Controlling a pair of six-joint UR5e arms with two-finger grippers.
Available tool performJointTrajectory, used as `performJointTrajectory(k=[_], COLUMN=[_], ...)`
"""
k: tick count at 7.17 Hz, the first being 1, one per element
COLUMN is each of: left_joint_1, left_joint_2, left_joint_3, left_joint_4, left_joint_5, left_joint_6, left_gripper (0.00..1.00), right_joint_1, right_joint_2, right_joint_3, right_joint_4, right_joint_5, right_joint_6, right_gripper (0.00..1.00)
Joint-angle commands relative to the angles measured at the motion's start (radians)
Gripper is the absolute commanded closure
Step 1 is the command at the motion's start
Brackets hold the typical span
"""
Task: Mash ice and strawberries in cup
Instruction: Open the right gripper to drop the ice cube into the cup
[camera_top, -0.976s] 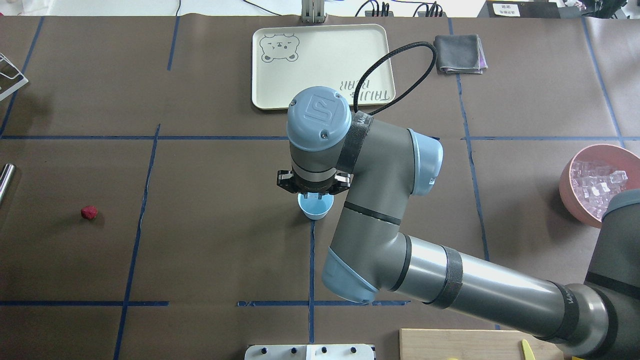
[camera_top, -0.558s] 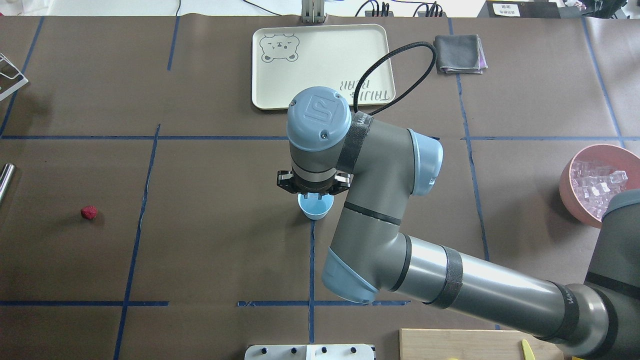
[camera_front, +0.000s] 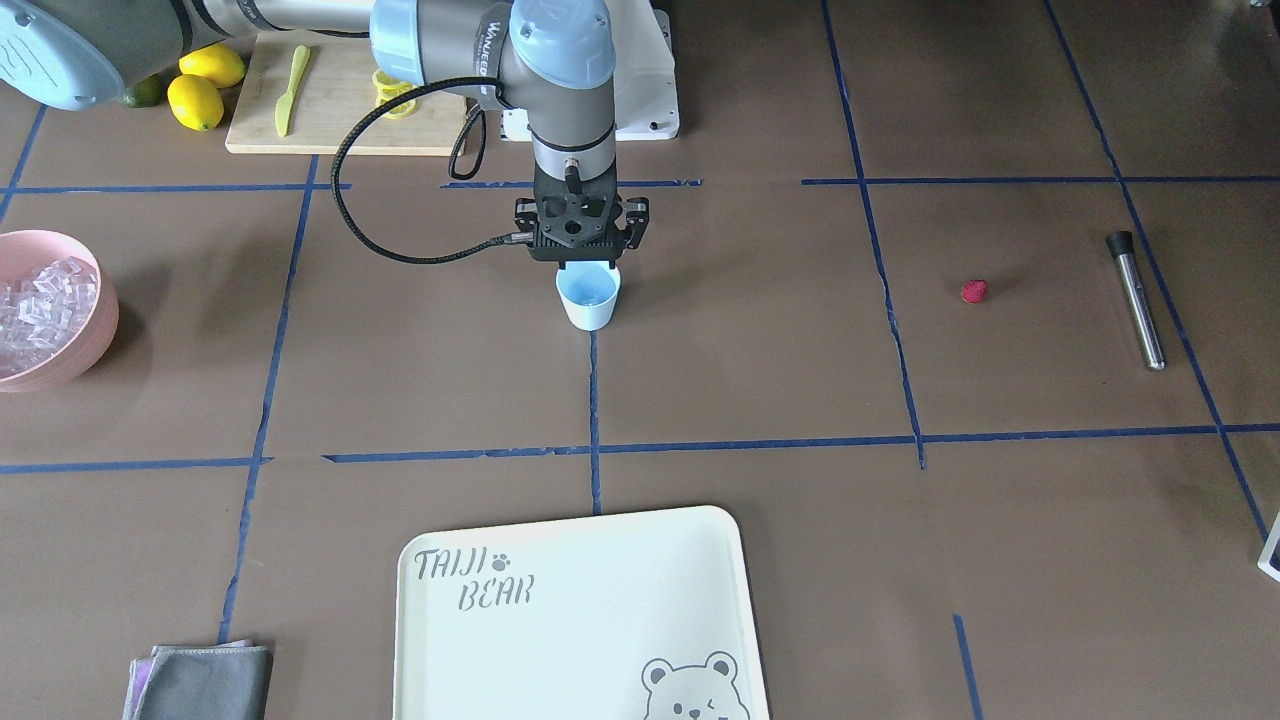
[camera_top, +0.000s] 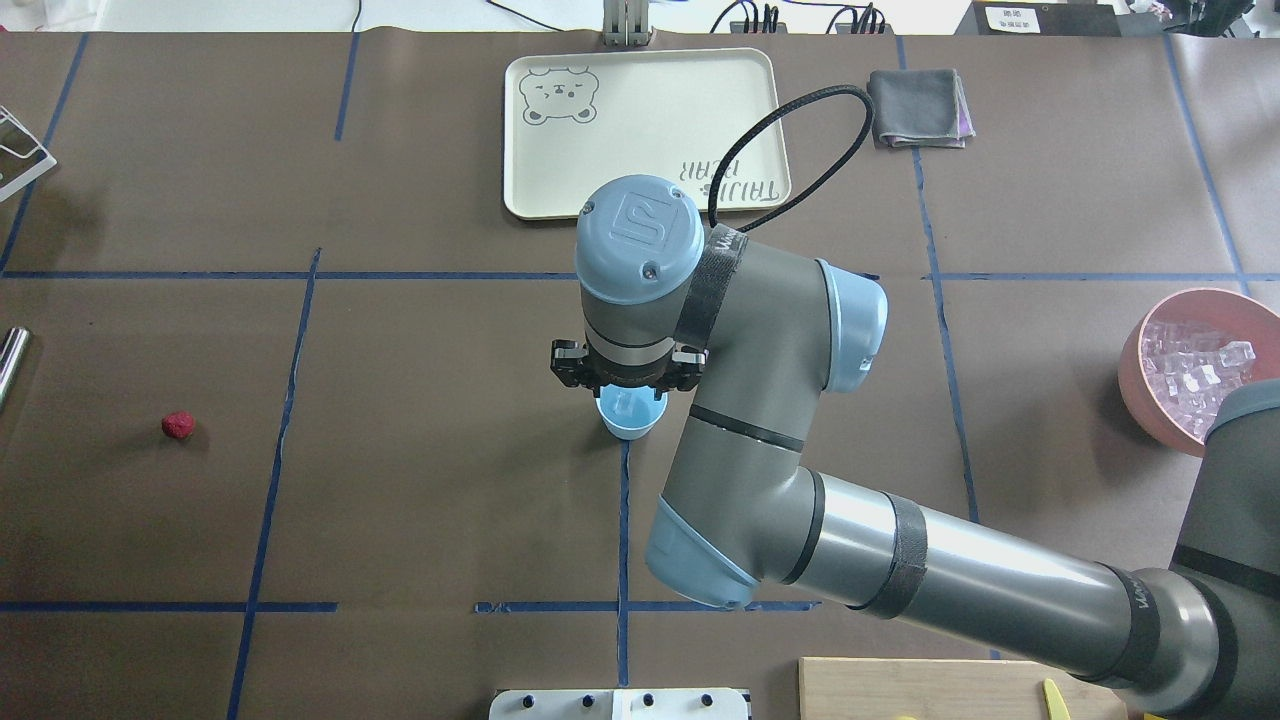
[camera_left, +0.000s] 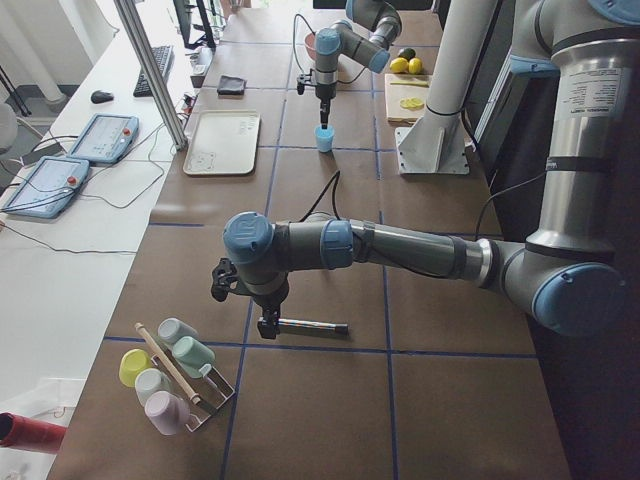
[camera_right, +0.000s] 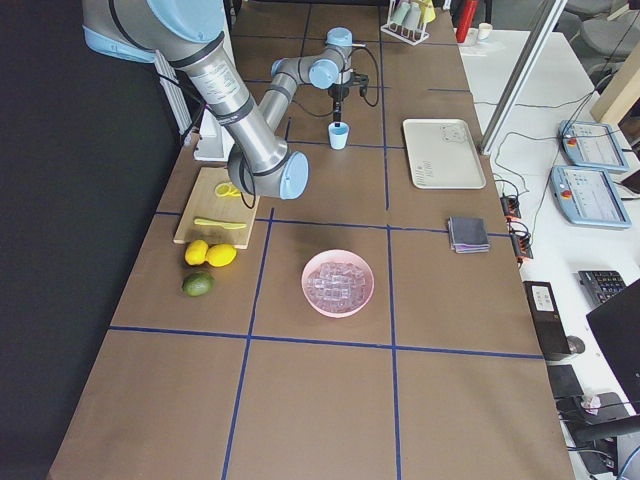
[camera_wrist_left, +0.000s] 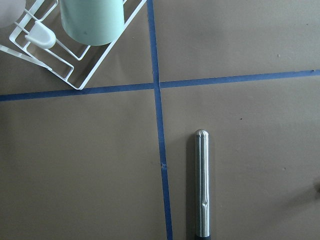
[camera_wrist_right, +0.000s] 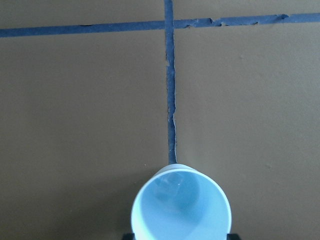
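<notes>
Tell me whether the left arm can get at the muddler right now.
Probably yes. The left end effector hangs right over one end of the muddler, which lies flat on bare table with nothing on or against it. The rack sits apart, off to one side.

Cup (camera_top: 630, 422) sits mid-table, right gripper (camera_front: 586, 262) straight above it. Tray (camera_top: 650, 110) is beyond the cup, cloth (camera_top: 918, 107) right of the tray. Strawberry (camera_top: 178, 425) is way off left, rod (camera_front: 1137, 300) further left. Bowl (camera_top: 1135, 372) with ice (camera_top: 1190, 365) is far right.
</notes>
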Motion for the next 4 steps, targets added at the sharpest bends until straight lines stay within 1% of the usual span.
performJointTrajectory(k=[1,2,3,4], left_joint_1=[0.0,0.0,0.0,0.0], left_joint_2=[-0.002,-0.003,-0.003,-0.003], left_joint_3=[-0.001,-0.001,-0.007,-0.007], left_joint_4=[0.0,0.0,0.0,0.0], left_joint_5=[0.0,0.0,0.002,0.002], left_joint_6=[0.0,0.0,-0.002,-0.002], left_gripper=[0.0,0.0,0.0,0.0], right_joint_1=[0.001,0.001,0.021,0.056], right_joint_2=[0.001,-0.002,-0.01,-0.074], right_joint_3=[0.004,0.012,0.044,0.146], right_joint_4=[0.0,0.0,-0.002,-0.002], right_joint_5=[-0.001,-0.003,-0.015,-0.016], right_joint_6=[0.002,0.003,0.003,-0.011], right_gripper=[0.02,0.01,0.01,0.01])
